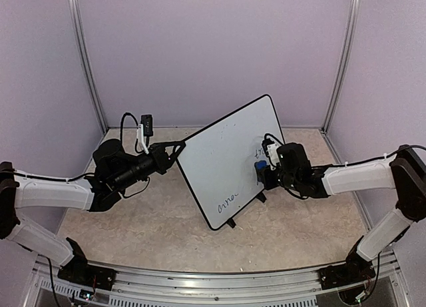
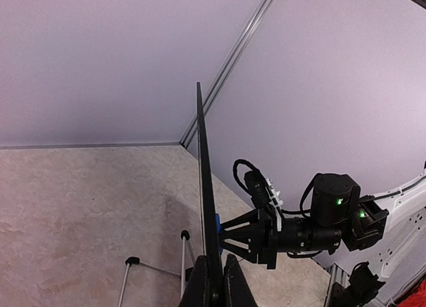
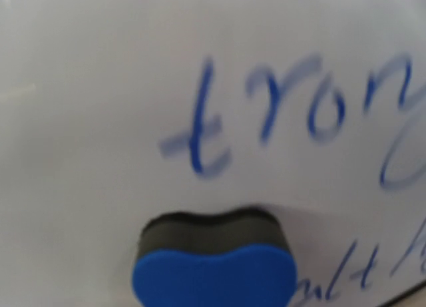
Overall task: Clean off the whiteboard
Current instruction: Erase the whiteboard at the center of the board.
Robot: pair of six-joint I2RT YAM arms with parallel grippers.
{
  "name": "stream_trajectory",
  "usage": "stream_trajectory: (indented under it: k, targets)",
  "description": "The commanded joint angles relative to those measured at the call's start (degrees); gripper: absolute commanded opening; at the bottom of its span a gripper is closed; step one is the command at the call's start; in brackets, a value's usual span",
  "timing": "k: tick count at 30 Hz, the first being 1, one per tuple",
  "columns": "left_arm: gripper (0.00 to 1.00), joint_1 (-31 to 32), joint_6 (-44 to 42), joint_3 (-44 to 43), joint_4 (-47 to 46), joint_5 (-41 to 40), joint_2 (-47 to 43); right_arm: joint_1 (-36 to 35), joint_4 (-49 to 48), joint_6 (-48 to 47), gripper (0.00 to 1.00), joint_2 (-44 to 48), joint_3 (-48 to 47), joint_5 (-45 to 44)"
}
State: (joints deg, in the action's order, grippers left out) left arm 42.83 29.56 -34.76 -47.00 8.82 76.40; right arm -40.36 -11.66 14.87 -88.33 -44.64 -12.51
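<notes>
The whiteboard [image 1: 226, 154] stands tilted on its black feet at mid-table, with blue handwriting near its right edge [image 1: 258, 152] and its bottom edge [image 1: 227, 202]. My left gripper [image 1: 178, 148] is shut on the board's left rim. In the left wrist view the board [image 2: 202, 180] shows edge-on between my left gripper's fingers [image 2: 214, 288]. My right gripper [image 1: 261, 174] is shut on the black-and-blue eraser [image 1: 260, 166] and presses it to the board's face. In the right wrist view the eraser [image 3: 214, 264] sits just below the blue writing [image 3: 266, 114] on the whiteboard [image 3: 86, 87]; the fingers are hidden.
The board's wire stand legs and black feet [image 2: 132, 260] rest on the beige tabletop [image 1: 146, 214] behind it. Lilac walls with metal corner posts [image 1: 86, 60] enclose the back and sides. A metal rail [image 1: 213, 280] runs along the near edge.
</notes>
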Motion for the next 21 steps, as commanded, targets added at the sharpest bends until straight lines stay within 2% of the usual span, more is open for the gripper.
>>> stream_trajectory:
  k: [1, 13, 21]
  targets:
    - [0.0, 2.34, -4.45, 1.19, 3.77, 12.53, 0.85, 0.46, 0.59, 0.91, 0.24, 0.92, 1.48, 0.14]
    - [0.0, 2.35, -4.82, 1.28, 4.2, 12.35, 0.28, 2.21, 3.95, -3.3, 0.24, -1.33, -10.0, -0.19]
    - [0.0, 2.35, -4.82, 1.34, 4.21, 12.19, 0.04, 2.33, 2.15, -0.89, 0.24, -1.5, -5.38, 1.79]
